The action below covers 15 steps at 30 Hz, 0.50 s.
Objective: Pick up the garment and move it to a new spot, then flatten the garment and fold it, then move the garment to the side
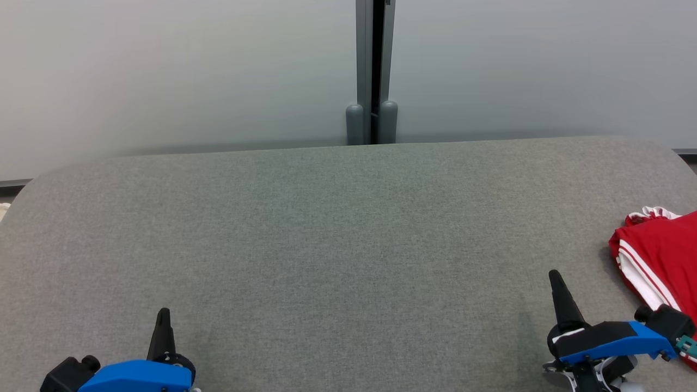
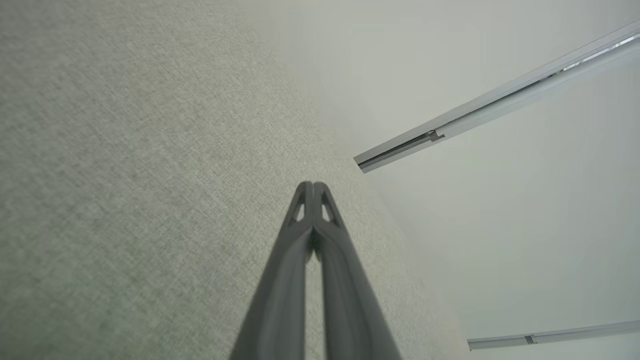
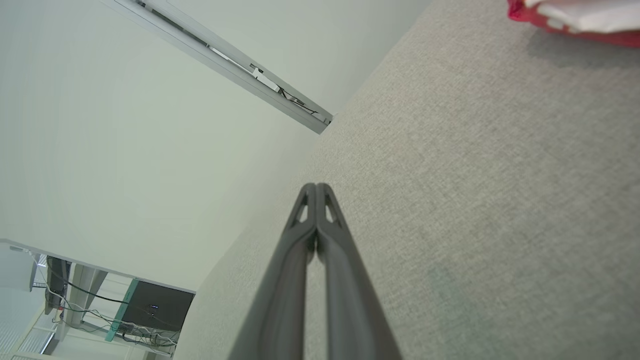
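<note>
A grey fabric-covered table (image 1: 337, 228) is stretching across the head view, with pale frosted wall panels (image 1: 163, 71) standing behind it and a grey upright post (image 1: 372, 65) dividing them. The red garment (image 1: 661, 256), trimmed with white stripes, is lying bunched at the table's right edge, partly running out of frame. The right gripper (image 1: 556, 280) is pointing up the frame near it at the lower right, clear of the cloth, its two dark fingers pressed together. The left gripper (image 1: 163, 316) is sitting at the lower left, well apart from the garment, fingers likewise pressed together, holding nothing.
</note>
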Tool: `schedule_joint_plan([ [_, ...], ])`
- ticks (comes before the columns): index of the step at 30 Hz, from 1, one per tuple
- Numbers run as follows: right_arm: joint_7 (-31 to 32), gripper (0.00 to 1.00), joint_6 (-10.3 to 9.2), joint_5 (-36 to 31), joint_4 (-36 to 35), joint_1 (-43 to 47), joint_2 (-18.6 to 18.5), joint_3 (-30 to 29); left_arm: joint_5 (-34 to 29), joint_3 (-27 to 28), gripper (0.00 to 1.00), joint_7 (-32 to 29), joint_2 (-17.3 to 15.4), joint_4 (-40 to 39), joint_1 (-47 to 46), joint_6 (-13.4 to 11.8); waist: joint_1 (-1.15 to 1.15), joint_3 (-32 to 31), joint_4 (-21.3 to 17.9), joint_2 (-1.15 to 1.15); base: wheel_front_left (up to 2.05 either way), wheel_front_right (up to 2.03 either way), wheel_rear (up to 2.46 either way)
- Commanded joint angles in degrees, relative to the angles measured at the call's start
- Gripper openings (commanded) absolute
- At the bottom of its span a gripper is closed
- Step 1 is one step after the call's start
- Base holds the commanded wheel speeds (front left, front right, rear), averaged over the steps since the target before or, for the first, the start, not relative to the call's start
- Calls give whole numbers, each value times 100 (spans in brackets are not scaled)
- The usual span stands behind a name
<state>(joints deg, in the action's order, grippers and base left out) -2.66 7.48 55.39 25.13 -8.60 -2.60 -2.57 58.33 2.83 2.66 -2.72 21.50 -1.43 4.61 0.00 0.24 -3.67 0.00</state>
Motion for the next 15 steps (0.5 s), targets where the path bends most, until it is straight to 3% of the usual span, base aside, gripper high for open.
schedule_joint_plan([
  [1, 37, 0, 2, 171, -123, 18, -26, -34, 151, 27, 0, -34, -17, -108, -165, 49, 0, 0, 7, 0, 0, 0, 0],
  [15, 259, 0, 2, 1055, -381, 72, -30, -126, 965, 123, 0, -262, -18, -273, -257, 111, 0, -1, 78, 0, 0, 0, 0],
])
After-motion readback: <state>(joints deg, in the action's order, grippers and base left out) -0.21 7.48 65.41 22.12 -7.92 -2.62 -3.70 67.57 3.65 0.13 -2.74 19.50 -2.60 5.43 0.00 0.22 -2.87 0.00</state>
